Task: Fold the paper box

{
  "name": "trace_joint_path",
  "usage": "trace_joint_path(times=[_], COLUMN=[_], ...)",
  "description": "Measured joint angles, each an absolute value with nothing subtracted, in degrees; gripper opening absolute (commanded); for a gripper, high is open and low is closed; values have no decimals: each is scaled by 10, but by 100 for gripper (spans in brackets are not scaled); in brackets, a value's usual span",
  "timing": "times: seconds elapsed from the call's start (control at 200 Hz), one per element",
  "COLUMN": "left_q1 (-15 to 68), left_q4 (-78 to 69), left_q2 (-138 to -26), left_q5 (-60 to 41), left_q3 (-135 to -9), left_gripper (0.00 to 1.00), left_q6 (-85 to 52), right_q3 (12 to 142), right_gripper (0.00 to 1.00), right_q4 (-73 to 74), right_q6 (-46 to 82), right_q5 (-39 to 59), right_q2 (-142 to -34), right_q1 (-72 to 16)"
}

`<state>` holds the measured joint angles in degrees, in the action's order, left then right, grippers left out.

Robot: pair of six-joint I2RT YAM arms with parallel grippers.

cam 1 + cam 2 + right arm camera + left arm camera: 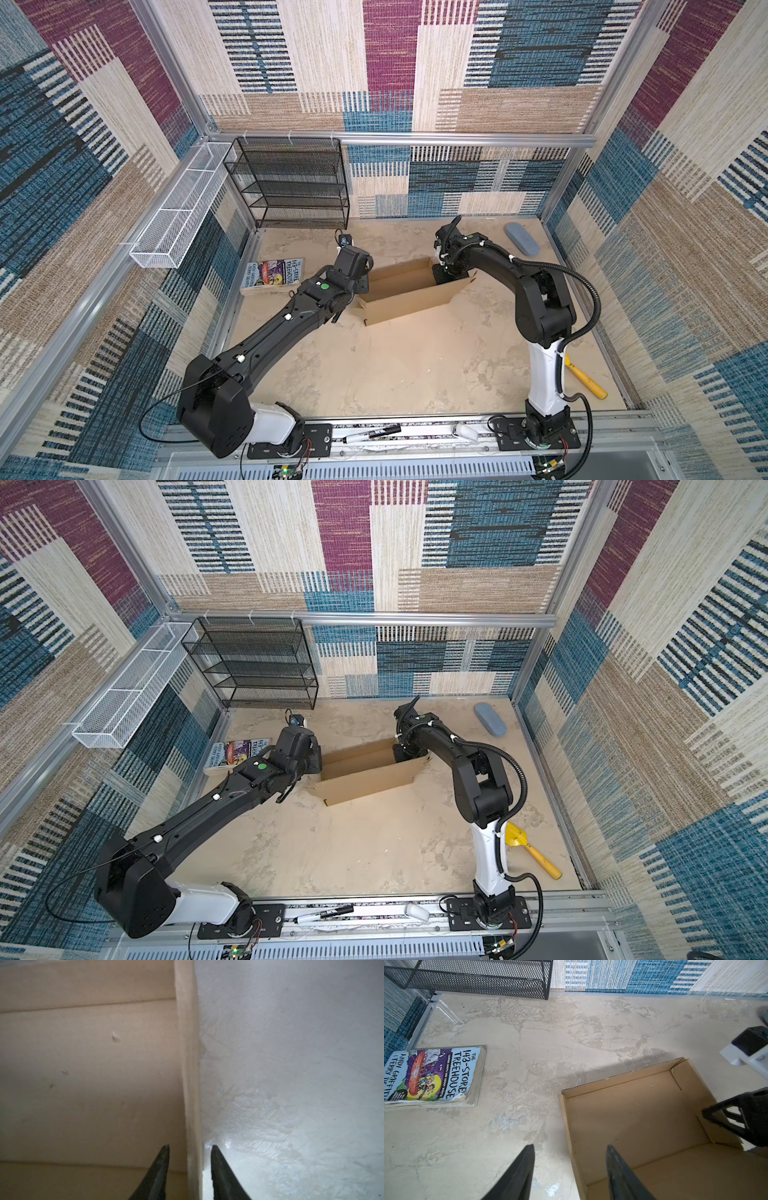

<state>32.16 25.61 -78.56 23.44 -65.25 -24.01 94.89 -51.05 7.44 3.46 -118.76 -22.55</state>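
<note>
Toward the back of the table [395, 374], between both arms, the box [409, 301] is sitting open-topped with its long walls standing. The left gripper [570, 1147] is hovering near the box's left end, jaws apart. The right gripper [190, 1146] is straddling the right end wall, jaws apart, neither touching cardboard. A book [272, 274] is lying to the box's left.

Plain brown corrugated cardboard box [409, 297] sits open-topped on the beige mottled tabletop [374, 374], centre-back, skewed on a diagonal in both top views. The box [368, 777] is a shallow rectangular tray, long walls standing upright, inside bare, with a small tab poking out at its left end.
</note>
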Motion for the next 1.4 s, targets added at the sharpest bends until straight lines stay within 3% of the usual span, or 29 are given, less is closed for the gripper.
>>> trace_joint_path(times=[0.32, 0.671, 0.946, 1.182, 1.402], left_q1=[305, 302, 347, 483, 612], left_q4=[319, 445, 544, 573, 572], left_q2=[-715, -648, -588, -596, -610], left_q5=[252, 253, 221, 210, 286], left_q3=[-667, -698, -687, -620, -587], left_gripper=[58, 0, 0, 0, 0], left_q6=[-240, -264, -344, -461, -585], right_q3=[937, 936, 926, 865, 803], right_gripper=[54, 58, 56, 50, 49], right_q4=[-477, -410, -347, -306, -260], right_q6=[76, 30, -14, -42, -54], right_q5=[37, 23, 45, 98, 166], right_q2=[-1152, -1134, -1108, -1075, -1030], right_q1=[-225, -218, -205, -197, -191])
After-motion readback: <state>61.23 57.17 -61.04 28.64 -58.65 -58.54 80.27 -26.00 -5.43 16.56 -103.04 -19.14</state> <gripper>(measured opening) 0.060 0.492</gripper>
